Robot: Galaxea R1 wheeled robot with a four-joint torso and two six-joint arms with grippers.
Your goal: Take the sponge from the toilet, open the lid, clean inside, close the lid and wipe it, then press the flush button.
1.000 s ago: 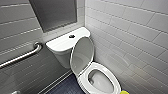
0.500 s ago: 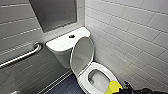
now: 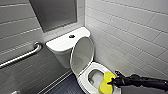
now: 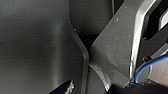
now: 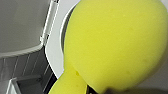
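The toilet [image 3: 62, 47] stands in the corner between a grey wall and a wall of white tiles [image 3: 130, 30], near the middle of the head view. Its lid [image 3: 82, 53] is raised and leans back against the tank. The flush button [image 3: 72, 36] is a small dark dot in the middle of the tank top, a little above the centre of the frame. The white seat ring [image 3: 86, 76] is down around the open bowl.

At the lower right of the frame the black right arm comes in from the right edge. The right gripper [image 3: 113, 81] is closed on the sponge [image 3: 105, 84] and holds it by its right side. The sponge is yellow and stands nearly upright at the right front part of the seat ring; I cannot tell if it touches the ring.

A metal grab bar [image 3: 22, 56] is fixed on the grey wall at the left. The floor [image 3: 66, 86] at the bottom is dark.

The left gripper [image 4: 63, 88] is open.
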